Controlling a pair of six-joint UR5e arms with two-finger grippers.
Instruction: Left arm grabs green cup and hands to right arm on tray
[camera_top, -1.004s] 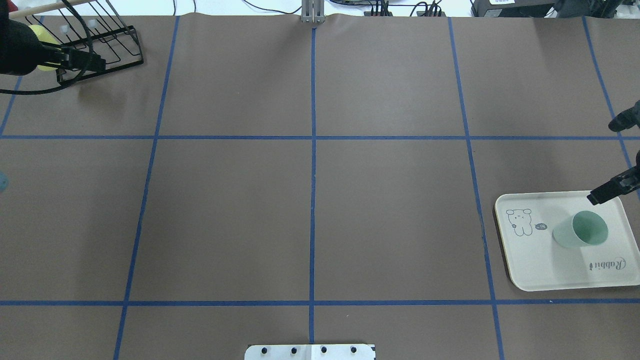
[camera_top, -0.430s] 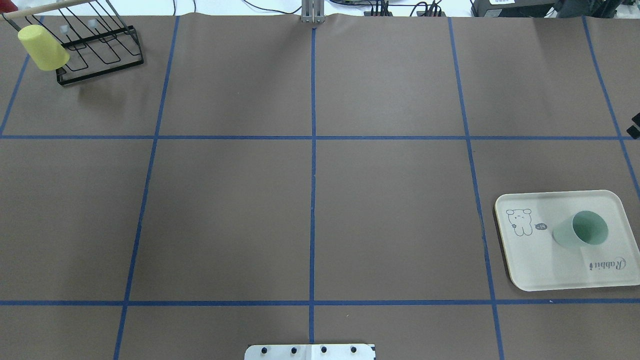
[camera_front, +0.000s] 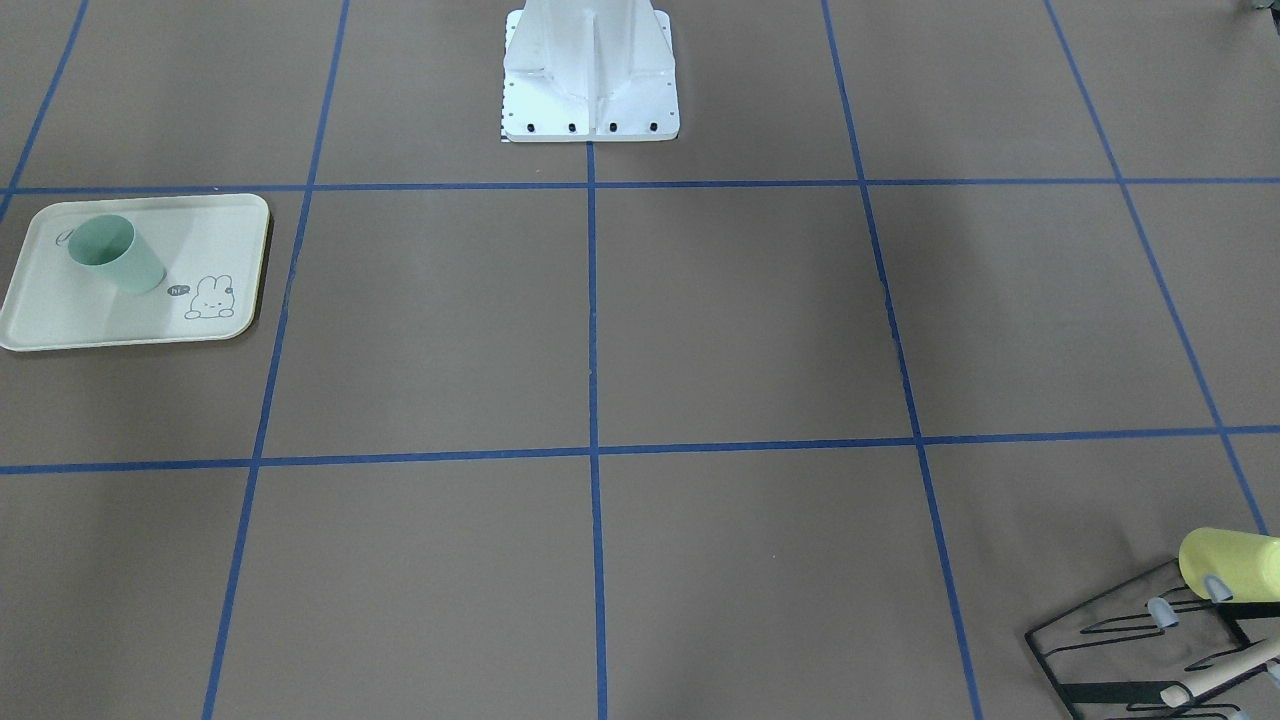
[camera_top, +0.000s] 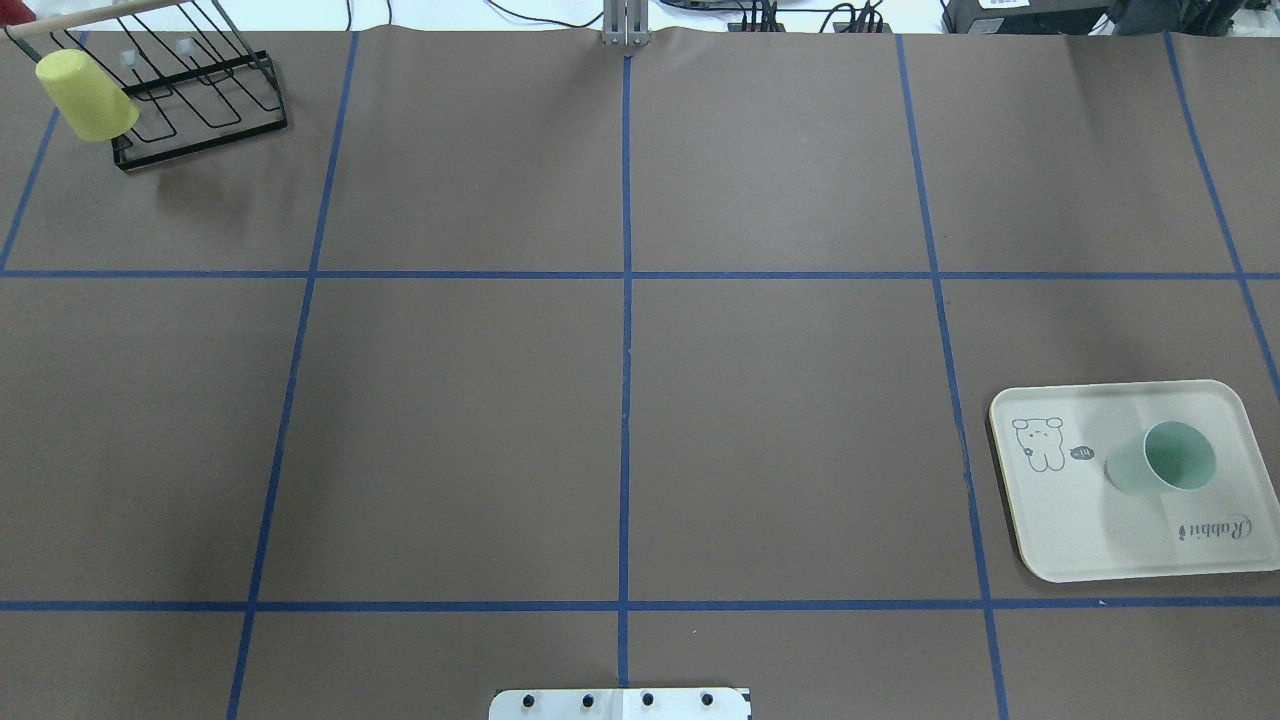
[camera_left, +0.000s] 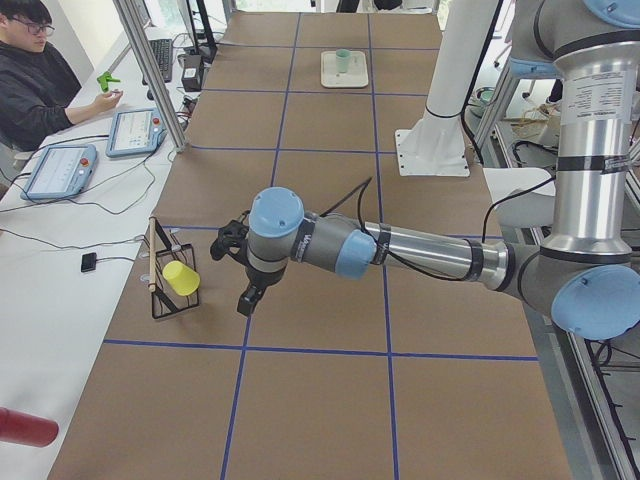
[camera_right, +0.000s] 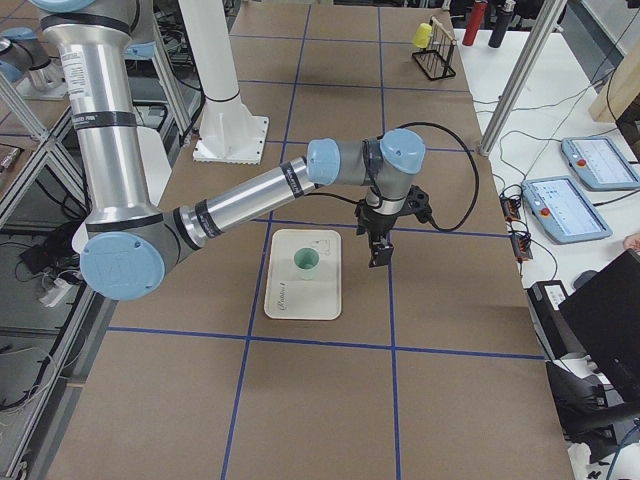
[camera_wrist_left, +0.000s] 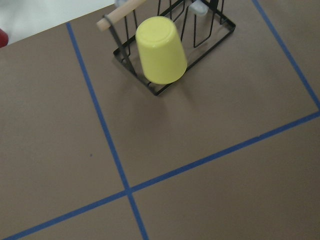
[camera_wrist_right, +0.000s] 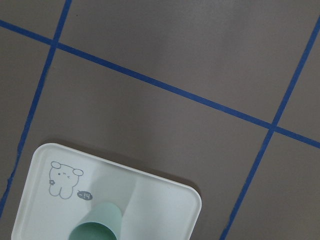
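One tapered, probably plastic green cup

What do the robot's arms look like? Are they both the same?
Yes, they match. The left arm and right arm are shiny silver tubes with grey joints and round pale blue caps. Each wrist has a looping black cable and black fingers: the left gripper and the right gripper.
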